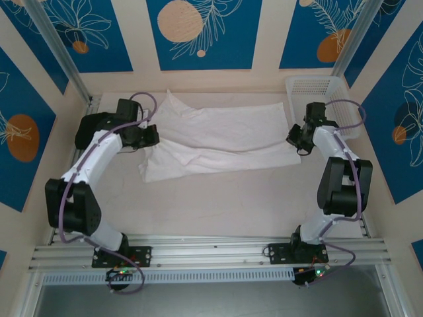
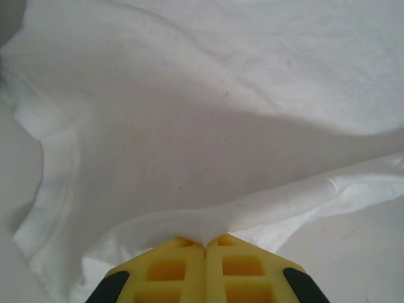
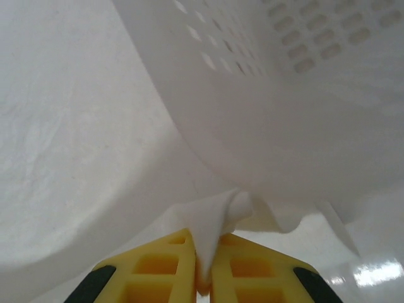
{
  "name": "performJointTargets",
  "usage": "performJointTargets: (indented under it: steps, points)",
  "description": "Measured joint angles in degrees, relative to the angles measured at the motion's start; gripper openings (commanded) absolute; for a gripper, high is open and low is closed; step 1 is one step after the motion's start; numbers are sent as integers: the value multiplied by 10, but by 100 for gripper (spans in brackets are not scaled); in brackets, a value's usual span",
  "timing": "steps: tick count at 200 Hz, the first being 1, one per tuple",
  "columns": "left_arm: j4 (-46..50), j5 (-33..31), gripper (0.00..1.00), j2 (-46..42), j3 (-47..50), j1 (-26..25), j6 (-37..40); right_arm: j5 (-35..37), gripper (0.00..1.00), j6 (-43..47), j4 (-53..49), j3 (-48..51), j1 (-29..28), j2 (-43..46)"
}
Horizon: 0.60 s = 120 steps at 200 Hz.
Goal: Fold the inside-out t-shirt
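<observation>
The white inside-out t-shirt (image 1: 218, 139) lies spread across the far half of the table, wrinkled, with a fold running along its length. My left gripper (image 1: 153, 137) is at the shirt's left edge, and in the left wrist view its yellow fingers (image 2: 180, 265) are shut on a pinch of the white cloth (image 2: 208, 189). My right gripper (image 1: 295, 140) is at the shirt's right edge, beside the basket. There the yellow fingers (image 3: 167, 268) are shut on a bunched tuft of shirt fabric (image 3: 211, 221).
A white perforated plastic basket (image 1: 320, 89) stands at the back right corner, and its wall (image 3: 265, 95) is close above the right gripper. The near half of the table (image 1: 218, 205) is bare beige surface. Metal frame posts stand at both back corners.
</observation>
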State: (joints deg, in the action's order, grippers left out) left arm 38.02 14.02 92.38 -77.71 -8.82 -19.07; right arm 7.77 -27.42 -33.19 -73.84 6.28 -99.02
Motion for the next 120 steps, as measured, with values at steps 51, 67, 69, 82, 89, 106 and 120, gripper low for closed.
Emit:
performJointTargets:
  steps: [51, 67, 69, 82, 89, 106, 120]
  points:
    - [-43, -11, 42, 130, -70, 37, -19, 22, 34, -5, -34, -125, -43, -101]
    - [-50, -18, 51, 155, -81, 44, -23, 35, 35, 2, -23, -132, -45, -109]
    - [-51, -19, 52, 155, -81, 45, -22, 36, 35, 3, -23, -131, -45, -109]
    - [-63, -23, 55, 148, -69, 48, -31, 41, 36, 7, -16, -119, -43, -97]
    - [-82, -24, 57, 133, -49, 48, -37, 42, 36, 10, -4, -97, -45, -80]
    - [-135, -18, 59, 68, 38, 44, -64, 43, 37, 19, 10, -27, -51, -25]
    - [-173, -12, 60, 7, 113, 35, -84, 45, 37, 30, 11, 13, -68, 6]
